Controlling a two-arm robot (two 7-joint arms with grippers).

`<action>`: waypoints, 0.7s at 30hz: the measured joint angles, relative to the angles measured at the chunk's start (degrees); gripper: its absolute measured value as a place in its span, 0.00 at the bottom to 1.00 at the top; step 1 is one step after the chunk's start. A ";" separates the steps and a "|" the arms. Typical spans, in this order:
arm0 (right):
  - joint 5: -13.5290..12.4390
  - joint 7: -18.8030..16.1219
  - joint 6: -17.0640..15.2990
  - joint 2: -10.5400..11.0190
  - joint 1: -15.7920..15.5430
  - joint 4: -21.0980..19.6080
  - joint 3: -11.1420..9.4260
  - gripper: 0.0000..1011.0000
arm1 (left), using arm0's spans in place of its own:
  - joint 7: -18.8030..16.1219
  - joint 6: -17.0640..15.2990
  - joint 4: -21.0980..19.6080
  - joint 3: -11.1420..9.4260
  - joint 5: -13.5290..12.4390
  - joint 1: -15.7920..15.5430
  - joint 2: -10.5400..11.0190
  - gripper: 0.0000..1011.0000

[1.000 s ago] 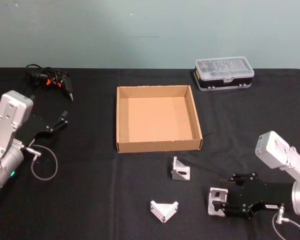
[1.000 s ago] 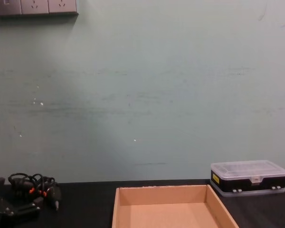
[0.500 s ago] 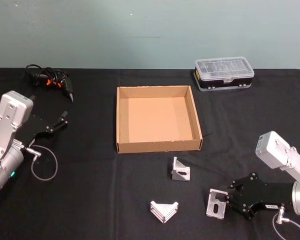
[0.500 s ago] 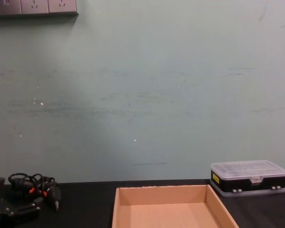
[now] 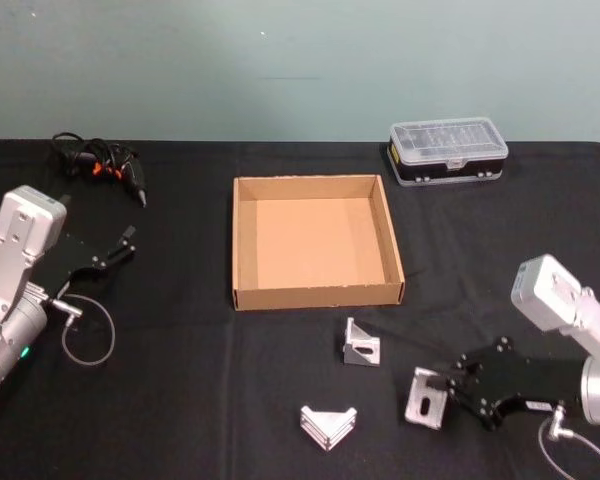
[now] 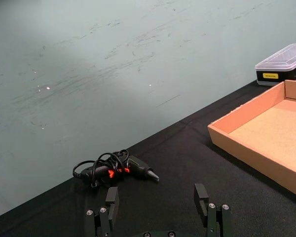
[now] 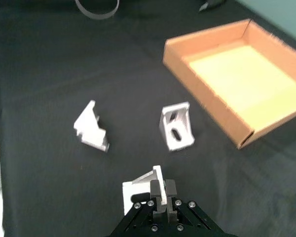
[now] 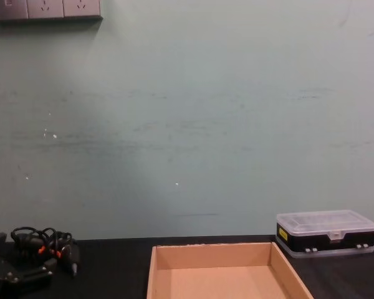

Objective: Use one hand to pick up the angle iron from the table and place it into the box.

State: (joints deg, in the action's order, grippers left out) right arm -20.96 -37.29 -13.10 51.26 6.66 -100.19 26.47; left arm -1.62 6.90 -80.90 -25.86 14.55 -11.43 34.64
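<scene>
Black table, teal wall; right hand fingers clench angle iron, left hand fingers spread.

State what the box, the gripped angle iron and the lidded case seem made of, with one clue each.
Box: matte tan cardboard. Angle iron in the right gripper: likely metal, pale silvery sheen. Case: likely plastic, see-through lid, black base.
</scene>
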 joint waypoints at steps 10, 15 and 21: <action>-0.71 0.91 -3.79 -4.96 6.82 -0.62 0.01 0.06 | 0.00 0.00 0.00 0.00 0.00 0.00 0.00 0.99; -0.88 2.18 -6.78 -10.23 13.03 3.57 1.57 0.06 | 0.00 0.00 0.00 0.00 0.00 0.00 0.00 0.99; -0.61 5.10 -8.43 -17.75 19.78 12.62 3.48 0.06 | 0.00 0.00 0.01 0.00 0.00 0.00 0.00 0.99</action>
State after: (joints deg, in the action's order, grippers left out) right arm -21.58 -32.18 -21.53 33.51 26.45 -87.56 29.94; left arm -1.62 6.90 -80.89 -25.86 14.55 -11.43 34.64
